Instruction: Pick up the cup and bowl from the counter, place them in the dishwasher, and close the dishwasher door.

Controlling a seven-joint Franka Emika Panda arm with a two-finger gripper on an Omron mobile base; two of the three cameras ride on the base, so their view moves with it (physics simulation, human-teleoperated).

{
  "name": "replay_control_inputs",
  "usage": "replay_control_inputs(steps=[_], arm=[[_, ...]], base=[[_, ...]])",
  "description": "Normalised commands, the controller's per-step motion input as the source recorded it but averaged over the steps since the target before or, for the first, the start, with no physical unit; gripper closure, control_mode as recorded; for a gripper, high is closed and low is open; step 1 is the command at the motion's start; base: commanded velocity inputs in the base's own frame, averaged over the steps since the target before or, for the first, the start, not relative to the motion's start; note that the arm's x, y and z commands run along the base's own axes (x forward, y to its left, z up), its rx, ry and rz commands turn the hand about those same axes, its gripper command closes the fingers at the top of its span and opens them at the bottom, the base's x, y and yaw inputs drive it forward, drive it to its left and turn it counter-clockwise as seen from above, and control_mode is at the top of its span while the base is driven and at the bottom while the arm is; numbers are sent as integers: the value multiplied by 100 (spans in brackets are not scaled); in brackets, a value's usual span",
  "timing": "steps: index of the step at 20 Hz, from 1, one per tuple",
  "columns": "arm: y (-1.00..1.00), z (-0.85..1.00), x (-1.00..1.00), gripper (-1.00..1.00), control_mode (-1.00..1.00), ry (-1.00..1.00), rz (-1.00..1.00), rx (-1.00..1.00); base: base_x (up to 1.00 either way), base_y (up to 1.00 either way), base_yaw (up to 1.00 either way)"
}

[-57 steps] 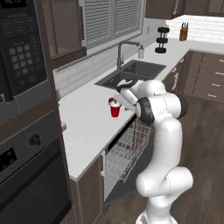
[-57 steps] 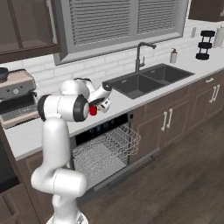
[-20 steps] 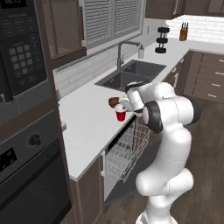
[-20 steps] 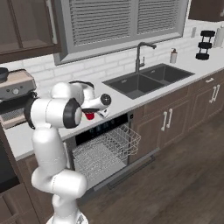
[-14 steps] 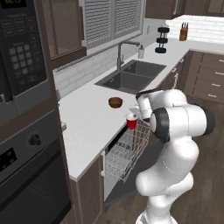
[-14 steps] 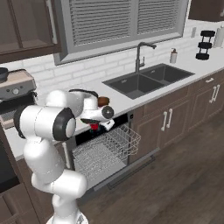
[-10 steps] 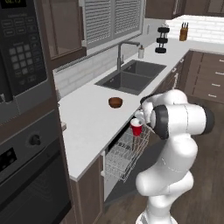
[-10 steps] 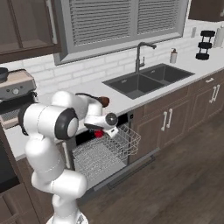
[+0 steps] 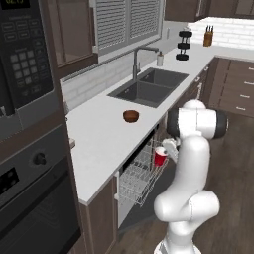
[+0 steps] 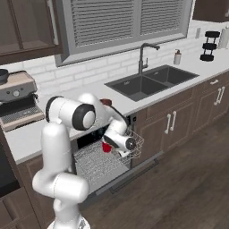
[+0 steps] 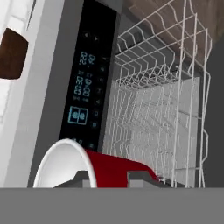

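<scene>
1. The end effector [image 9: 167, 150] is pinching the red cup [image 9: 160, 156], carrying it in the air above the pulled-out white wire rack [image 9: 136, 176] of the dishwasher [image 10: 96, 156], off the front edge of the desk [image 9: 106, 144].

2. In the hand view the cup [image 11: 94, 168] lies at about 6 o'clock, its pale mouth turned toward the dishwasher's dark control strip [image 11: 87, 94], with the rack [image 11: 153, 113] spreading from the centre toward 2 o'clock.

3. Judged step: lowering the cup into the rack. To do it well, bring it down over an open part of the wire grid, clear of the raised side wires, and let it seat before spreading the fingers, so it does not tip or roll.

4. The reddish-brown bowl [image 9: 131, 116] sits on the desk, at about 11 o'clock from the cup in the left base view, between the rack opening and the dark sink [image 9: 148, 88]. It waits for its turn.

5. Nearby: the faucet [image 9: 141, 57] behind the sink, a coffee machine [image 10: 18, 100] on the desk at 9 o'clock in the right base view, and an oven [image 9: 30, 198] at 8 o'clock in the left base view.

6. In the way: the desk edge and control strip stand close beside the cup, and the rack's tall front wires could catch its rim on the descent.
</scene>
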Motion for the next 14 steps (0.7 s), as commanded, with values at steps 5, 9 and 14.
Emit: replay_control_inputs(steps=[5, 9, 14], arm=[[19, -81, 0, 100, -100, -19, 0, 5], [46, -43, 0, 100, -100, -21, 5, 0], [61, -12, 0, 100, -100, -9, 7, -4]], base=[[0, 0, 0], [0, 0, 0], [0, 0, 0]])
